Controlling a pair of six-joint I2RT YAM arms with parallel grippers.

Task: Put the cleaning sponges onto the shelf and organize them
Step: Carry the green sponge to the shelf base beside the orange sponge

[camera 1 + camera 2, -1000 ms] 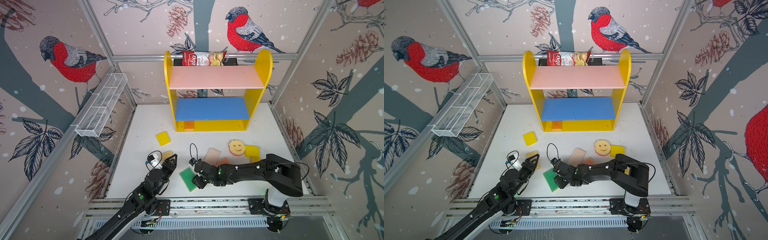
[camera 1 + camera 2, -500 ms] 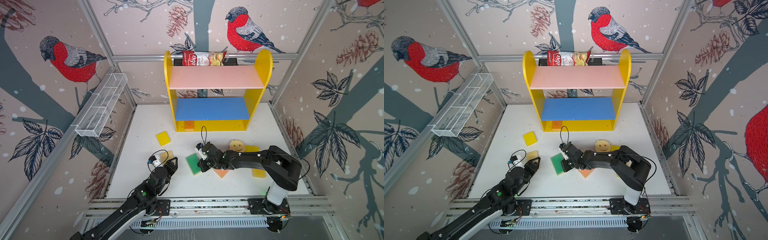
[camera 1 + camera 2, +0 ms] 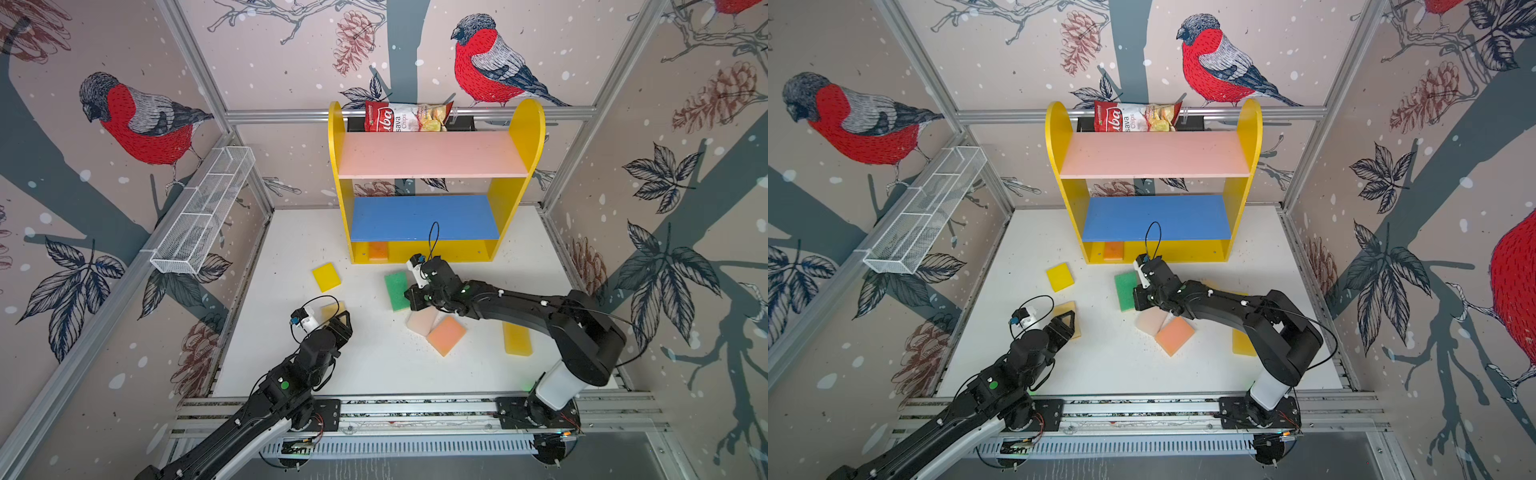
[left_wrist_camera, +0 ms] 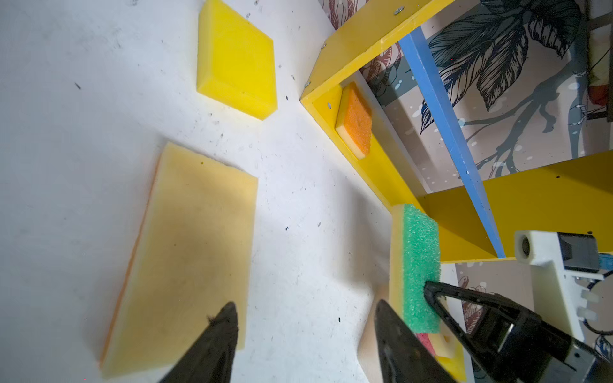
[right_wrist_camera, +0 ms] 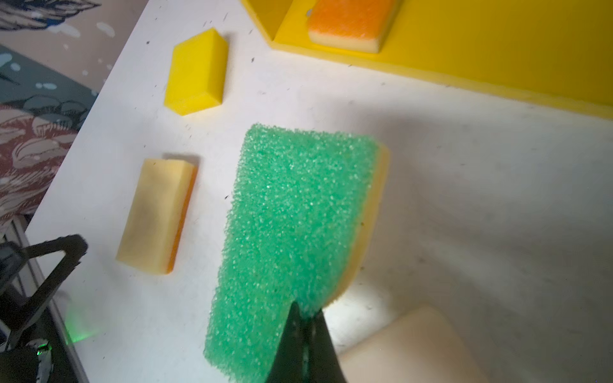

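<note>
My left claw (image 4: 305, 305) hangs nearest to me with its jaws standing apart and nothing between them. It is low over the white table (image 3: 374, 365), at the near end of the pale yellow sponge (image 4: 192, 252), which lies flat with an orange layer underneath. I cannot tell whether a fingertip touches it.

My right claw (image 5: 303, 308) reaches across the middle. Its jaws are pinched tight on the near edge of the green sponge (image 5: 292, 215), green face up and yellow foam below. The sponge looks raised off the table, with a shadow under it.

Just beside that claw, on my side of it, the cream sponge (image 3: 422, 322) and the salmon sponge (image 3: 446, 334) lie touching each other. A long yellow sponge (image 3: 516, 338) lies to their right, partly under my right arm. Further out on the left, the bright yellow sponge (image 3: 326, 276) lies alone, near the shelf's left foot.

The shelf (image 3: 525, 137) stands at the far edge of the table. One orange sponge (image 3: 378, 250) is on its yellow base, at the left end under the blue board (image 3: 424, 216).

Behind the shelf's top a chips bag (image 3: 407, 117) shows. A wire basket (image 3: 203, 220) hangs on the left wall.
</note>
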